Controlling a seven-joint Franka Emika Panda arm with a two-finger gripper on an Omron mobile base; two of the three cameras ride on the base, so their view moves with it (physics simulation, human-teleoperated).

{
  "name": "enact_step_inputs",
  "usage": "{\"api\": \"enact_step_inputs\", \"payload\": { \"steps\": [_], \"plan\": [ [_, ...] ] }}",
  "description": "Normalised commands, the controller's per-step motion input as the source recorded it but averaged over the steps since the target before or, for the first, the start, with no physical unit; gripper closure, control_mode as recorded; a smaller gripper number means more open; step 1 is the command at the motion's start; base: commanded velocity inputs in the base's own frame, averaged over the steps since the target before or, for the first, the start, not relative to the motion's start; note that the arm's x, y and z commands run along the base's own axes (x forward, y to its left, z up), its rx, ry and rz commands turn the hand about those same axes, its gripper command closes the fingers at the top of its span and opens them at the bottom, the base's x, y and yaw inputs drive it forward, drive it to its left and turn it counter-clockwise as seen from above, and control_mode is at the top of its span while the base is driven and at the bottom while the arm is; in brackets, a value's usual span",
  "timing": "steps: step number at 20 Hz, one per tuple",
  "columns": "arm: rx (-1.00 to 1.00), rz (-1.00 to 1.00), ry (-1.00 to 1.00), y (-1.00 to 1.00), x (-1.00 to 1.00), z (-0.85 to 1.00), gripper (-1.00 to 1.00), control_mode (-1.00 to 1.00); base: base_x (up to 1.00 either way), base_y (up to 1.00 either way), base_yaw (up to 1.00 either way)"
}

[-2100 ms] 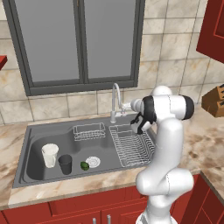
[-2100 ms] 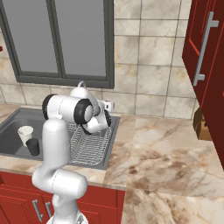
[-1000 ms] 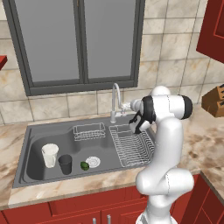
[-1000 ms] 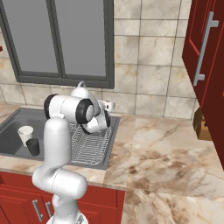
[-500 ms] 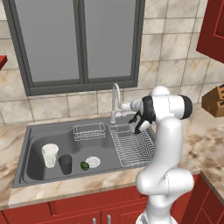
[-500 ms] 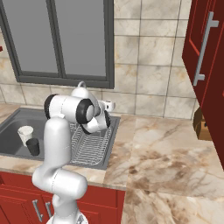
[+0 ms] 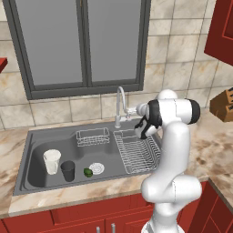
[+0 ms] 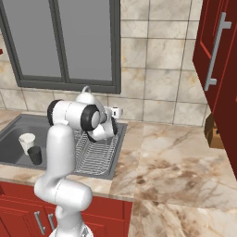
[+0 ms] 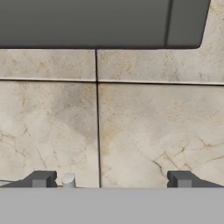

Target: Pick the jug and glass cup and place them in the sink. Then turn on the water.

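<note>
- Left base view, lower left of frame: jug [image 7: 52, 161] and glass cup [image 7: 68, 170] standing upright in the left basin of the sink [image 7: 32, 141], cup just right of the jug, close beside it, contact not clear.
- Just right of the cup on the basin floor: a small green thing [image 7: 88, 172], then the pale round drain [image 7: 96, 169].
- Centre of the same frame: small wire basket [image 7: 92, 136] at the back of the sink, larger wire rack [image 7: 137, 152] filling the right basin.
- Curved chrome tap [image 7: 120, 103] rising behind the basins, just left of the arm's wrist.
- Gripper [image 7: 134, 110] up at centre frame, level with the tap's upper part and right beside it, well apart from jug and cup.
- Right base view, far left edge: jug [image 8: 27, 142] and cup [image 8: 34, 155] again, cup lower in frame and in front of the jug.
- Same view, centre left: hand [image 8: 115, 112] poking out past the dark joint toward the tiled wall, above the rack [image 8: 95, 155].
- Hand view, bottom edge: two dark fingertips [image 9: 41, 179] set wide apart, one at lower left, one at lower right, a small pale cylinder between them.
- Small pale cylinder [image 9: 68, 180] showing just beside the lower-left fingertip, too little visible to name.
- Beyond the tips: beige wall tiles [image 9: 144, 131] across the middle, grey window frame [image 9: 100, 24] along the top.
- Far right of the left base view: a wooden knife block [image 7: 224, 105] on the marble counter [image 7: 214, 154].
- Red cabinet fronts [image 7: 91, 218] along the bottom.
</note>
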Motion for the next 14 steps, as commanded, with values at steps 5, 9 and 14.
{"api": "enact_step_inputs", "payload": {
  "steps": [5,9,14],
  "plan": [
    [0.0,0.0,0.0,-0.12,0.02,0.0,-1.0,-1.0,0.0,0.0,0.0],
    [0.0,0.0,0.0,-0.1,0.08,0.0,-1.0,-1.0,0.0,0.0,0.0],
    [0.0,0.0,0.0,-0.06,0.12,0.0,-1.0,-1.0,0.0,0.0,0.0]
  ]
}}
